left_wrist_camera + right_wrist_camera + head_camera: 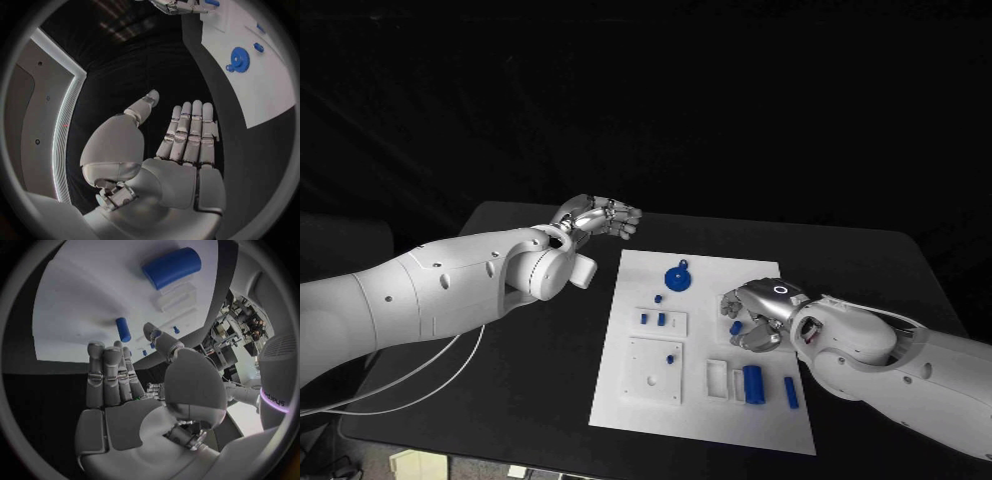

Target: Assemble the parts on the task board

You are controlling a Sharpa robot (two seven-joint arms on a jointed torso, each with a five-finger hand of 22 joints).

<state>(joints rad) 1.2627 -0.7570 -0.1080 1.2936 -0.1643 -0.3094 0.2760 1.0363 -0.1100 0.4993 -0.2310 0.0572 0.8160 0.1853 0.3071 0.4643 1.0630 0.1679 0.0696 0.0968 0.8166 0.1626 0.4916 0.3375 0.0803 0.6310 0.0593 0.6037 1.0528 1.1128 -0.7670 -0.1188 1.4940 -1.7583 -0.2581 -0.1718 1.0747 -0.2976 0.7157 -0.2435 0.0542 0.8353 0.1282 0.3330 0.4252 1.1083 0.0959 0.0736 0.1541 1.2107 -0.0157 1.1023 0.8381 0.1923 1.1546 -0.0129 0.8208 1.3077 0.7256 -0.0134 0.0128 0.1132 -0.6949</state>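
The white task board (711,400) lies in the middle of the table. A blue gear (678,278) sits at its far end, a blue cylinder (754,383) and a blue bar (790,392) at its near right. My right hand (754,315) hovers over the board's right side with its fingers bent and nothing in them. A small blue peg (123,329) lies on the board (75,305) just past its fingertips, with the cylinder (172,266) farther off. My left hand (599,217) is off the board's far left corner, its fingers (190,132) straight and empty.
Two small blue pegs (653,320) stand in a white block on the board's left half. Another peg (672,357) sits on a square white plate nearer me. Bare black table (516,380) surrounds the board. The gear (239,57) also appears beyond my left hand.
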